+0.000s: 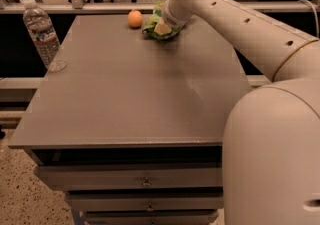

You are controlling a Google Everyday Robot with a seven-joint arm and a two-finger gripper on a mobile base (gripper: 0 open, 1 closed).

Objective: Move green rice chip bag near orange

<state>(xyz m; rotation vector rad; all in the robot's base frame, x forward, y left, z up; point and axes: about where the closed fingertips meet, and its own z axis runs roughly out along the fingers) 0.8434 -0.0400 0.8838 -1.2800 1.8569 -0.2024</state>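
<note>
Gripper: your gripper (pixel 165 19) is at the far end of the grey table (pixel 130 99), low over the bag. The cream plastic arm's (pixel 240 24) wrist hides it, so you cannot tell whether it grips anything.
Bag position: the crinkly light-green rice chip bag (pixel 159 29) lies on the far middle of the table, just beside the small round orange fruit (pixel 134 18) on its right. The two look apart, with a narrow gap.
Progress: I judge the bag already near enough; what is left is mostly letting go cleanly.
Risk, orange: it is smooth and round, so a brush from the bag's edge or the wrist could set it rolling towards the far edge.
Risk, bag: thin, light film. It may slide on the top or lift with the gripper as you withdraw.
Risk, edge: both things lie close to the far rim, so push no further back.
Table surface: flat, matte and hard, with little to stop a slide.
Bottle: the clear plastic water bottle (pixel 44 34) stands upright at the left edge, well apart.
</note>
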